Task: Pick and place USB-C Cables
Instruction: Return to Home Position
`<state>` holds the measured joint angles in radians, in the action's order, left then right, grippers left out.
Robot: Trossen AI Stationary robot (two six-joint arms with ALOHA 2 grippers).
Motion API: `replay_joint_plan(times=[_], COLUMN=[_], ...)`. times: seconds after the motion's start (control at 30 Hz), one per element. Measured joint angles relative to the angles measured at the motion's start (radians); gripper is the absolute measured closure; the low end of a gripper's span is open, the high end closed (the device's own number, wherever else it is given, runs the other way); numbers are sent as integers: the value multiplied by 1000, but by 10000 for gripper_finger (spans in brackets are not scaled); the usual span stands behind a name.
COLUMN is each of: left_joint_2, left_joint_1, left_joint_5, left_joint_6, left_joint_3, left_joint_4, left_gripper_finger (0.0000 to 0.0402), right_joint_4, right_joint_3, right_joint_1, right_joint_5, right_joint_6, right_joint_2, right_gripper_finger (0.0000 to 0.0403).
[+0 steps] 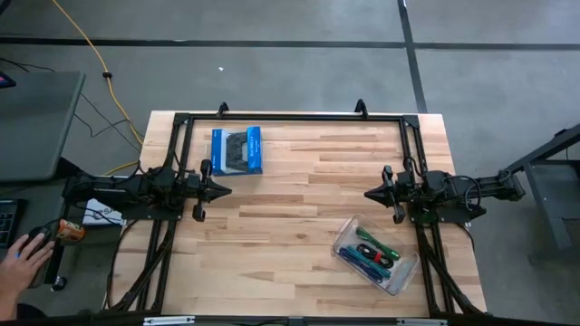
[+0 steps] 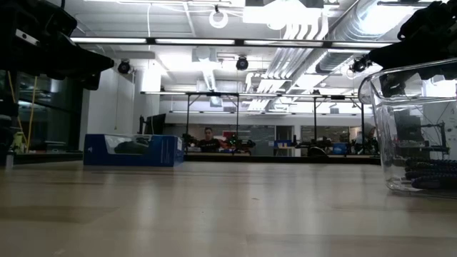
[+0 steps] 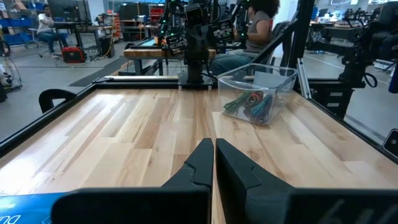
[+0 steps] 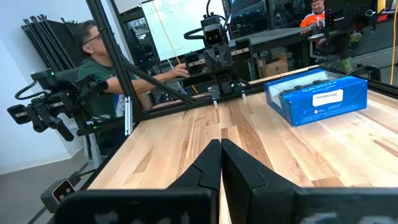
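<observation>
Several USB-C cables (image 1: 376, 256) lie bundled in a clear plastic bin (image 1: 401, 268) at the table's near right; I make out green, blue and black ones. The bin also shows in the left wrist view (image 3: 281, 76) and at the right of the low view (image 2: 371, 93). My left gripper (image 1: 227, 190) hangs shut at the table's left side, pointing level toward the right. My right gripper (image 1: 367, 193) hangs shut at the right side, pointing left, just beyond the bin's far side. Both hold nothing.
A blue box picturing a black gamepad (image 1: 237, 150) lies at the far left of the table. A black frame (image 1: 290, 117) runs along the table's far and side edges. A person's hand (image 1: 23, 263) rests left of the table. Bare wood lies between the grippers.
</observation>
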<state>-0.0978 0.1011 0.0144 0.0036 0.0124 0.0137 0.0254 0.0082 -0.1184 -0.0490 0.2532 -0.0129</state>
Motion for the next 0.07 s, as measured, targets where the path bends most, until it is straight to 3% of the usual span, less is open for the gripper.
replay_joint_plan(times=[0.07], left_joint_2=[0], left_joint_1=[0], left_joint_5=[0], left_joint_6=[0], left_joint_3=[0], left_joint_4=[0], left_gripper_finger=[401], right_joint_4=[0], right_joint_3=[0], right_joint_1=[0], right_joint_5=[0], right_joint_6=[0], right_joint_2=[0], right_gripper_finger=[399])
